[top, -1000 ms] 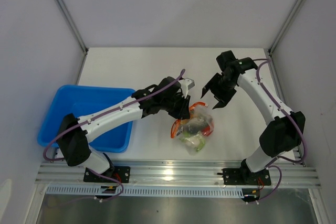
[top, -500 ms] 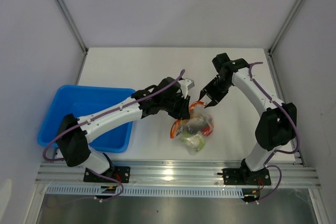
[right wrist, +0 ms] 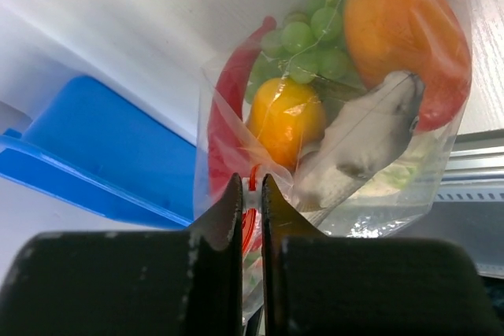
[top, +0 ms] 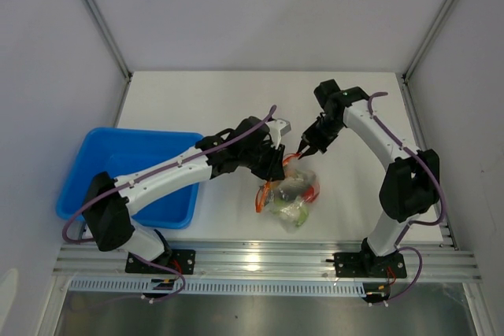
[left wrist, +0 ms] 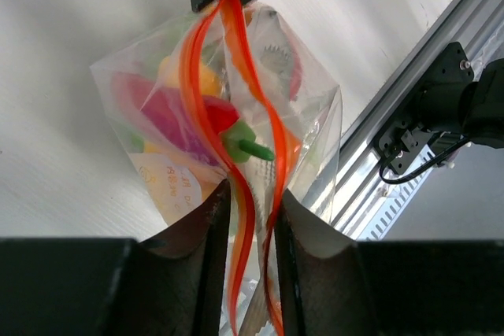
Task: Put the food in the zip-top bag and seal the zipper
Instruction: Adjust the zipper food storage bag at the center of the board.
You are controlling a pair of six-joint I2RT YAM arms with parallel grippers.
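The zip-top bag [top: 290, 194] sits on the tabletop [top: 205, 100] just beside the blue tray [top: 126, 171], off the tray's right side and apart from its wall. The food is inside the bag. Through the clear plastic my right wrist view shows an orange fruit [right wrist: 402, 29], green grapes [right wrist: 307, 37], a yellow-orange piece [right wrist: 287, 120], a red chili [right wrist: 232, 108] and a grey fish [right wrist: 362, 143].

The zipper [left wrist: 186, 68] runs as two red-orange strips along the bag's mouth. The strips bow apart in the middle, so the mouth is not yet sealed there.

My left jaws hold the zipper partway along, short of the end nearer the blue tray. Both strips pass between the jaws, and only a narrow gap is left.

My right jaws grip the other end of the zipper, the end farther from the blue tray. They are pressed almost together, with a sliver of red strip caught between them.

Between the two grips the mouth edge is lifted, and the filled body of the bag sags below it on the side toward the tray's near edge.
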